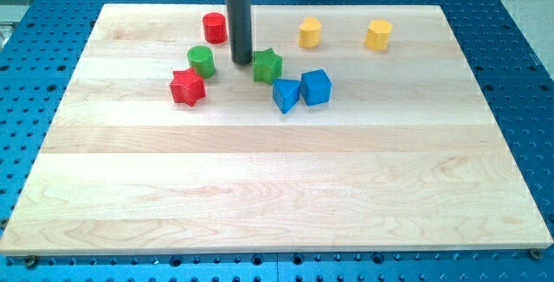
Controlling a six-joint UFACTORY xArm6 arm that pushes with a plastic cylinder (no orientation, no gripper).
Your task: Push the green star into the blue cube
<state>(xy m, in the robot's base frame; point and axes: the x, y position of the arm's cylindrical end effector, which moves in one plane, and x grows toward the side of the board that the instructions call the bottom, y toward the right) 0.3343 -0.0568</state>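
My tip [241,61] is a bare rod holding nothing, near the board's top edge, just left of the green star [267,65]. The blue cube [316,87] sits lower right.

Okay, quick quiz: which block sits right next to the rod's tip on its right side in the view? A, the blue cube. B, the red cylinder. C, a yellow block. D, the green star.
D: my tip stands just at the view's left of the green star, while the blue cube lies further toward the view's lower right.
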